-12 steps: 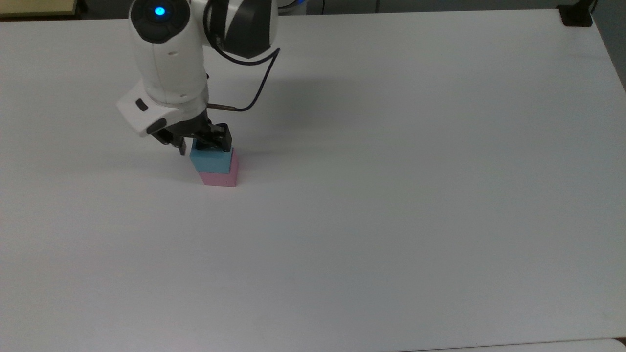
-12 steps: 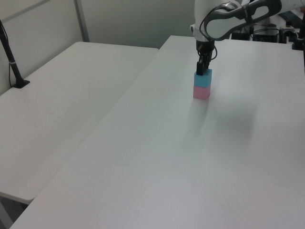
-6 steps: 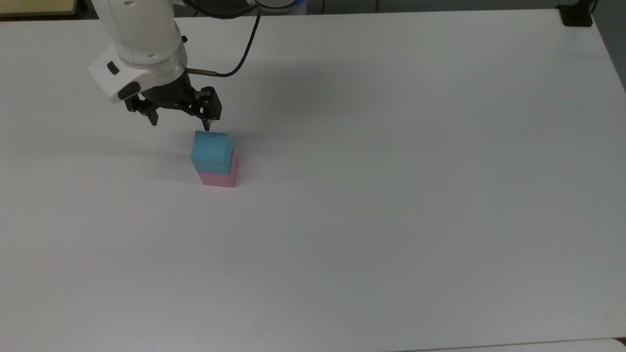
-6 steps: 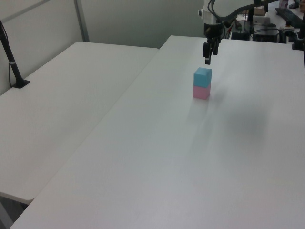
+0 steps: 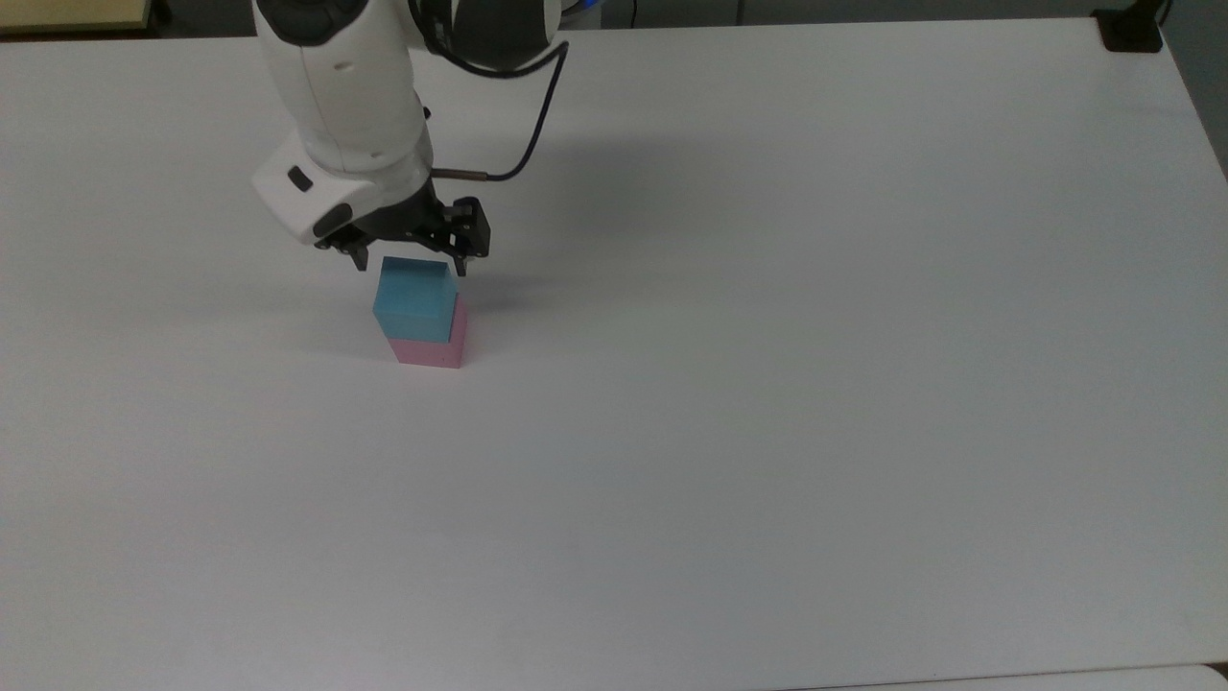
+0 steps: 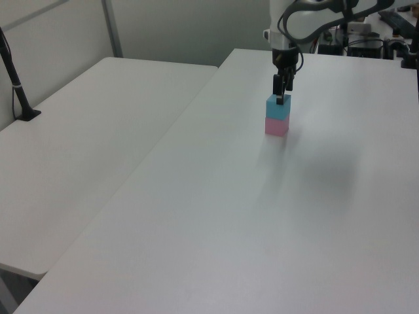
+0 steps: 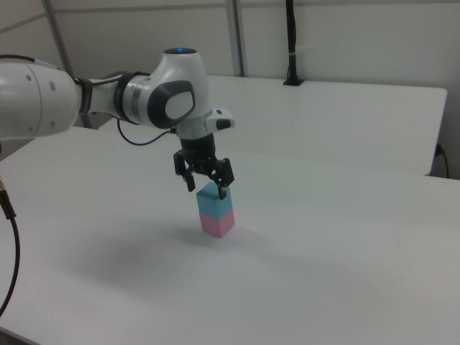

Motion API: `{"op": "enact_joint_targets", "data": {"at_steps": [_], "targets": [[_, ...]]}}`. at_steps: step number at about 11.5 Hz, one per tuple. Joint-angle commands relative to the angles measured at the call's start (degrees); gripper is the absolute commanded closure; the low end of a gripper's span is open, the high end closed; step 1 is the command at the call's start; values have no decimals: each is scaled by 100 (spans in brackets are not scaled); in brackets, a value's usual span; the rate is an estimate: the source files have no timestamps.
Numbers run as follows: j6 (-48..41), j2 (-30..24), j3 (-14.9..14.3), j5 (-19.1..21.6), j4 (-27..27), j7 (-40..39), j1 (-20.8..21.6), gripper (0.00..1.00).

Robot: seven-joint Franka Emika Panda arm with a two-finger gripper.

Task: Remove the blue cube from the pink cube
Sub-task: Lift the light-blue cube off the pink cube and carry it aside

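While the blue cube (image 5: 414, 299) sits squarely on the pink cube (image 5: 432, 347) on the counter (image 5: 767, 384), nothing is removed; the hand (image 5: 411, 267), fingers spread wide, straddles its top, gripping nothing; grasp and lift remain.

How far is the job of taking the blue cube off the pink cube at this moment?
Done: nothing shows as finished, since the blue cube sits squarely on the pink cube. In hand: the pincer hangs open right over the blue cube, one finger on each side of its top in the right view, not gripping. Left: close on the cube, lift it, and set it on the table.
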Motion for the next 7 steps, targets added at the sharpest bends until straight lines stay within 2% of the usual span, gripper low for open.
{"op": "enact_joint_targets", "data": {"at_steps": [1,2,3,4,5,7], "targets": [[302,152,-46,1,-51,118,58,0],[381,170,-46,10,-60,118,58,3],[382,170,-46,-7,-60,118,67,25],[373,161,-37,1,-60,75,67,82],[329,126,-46,1,-60,48,75,100],[-37,-285,-116,10,-147,-239,23,100]]}}
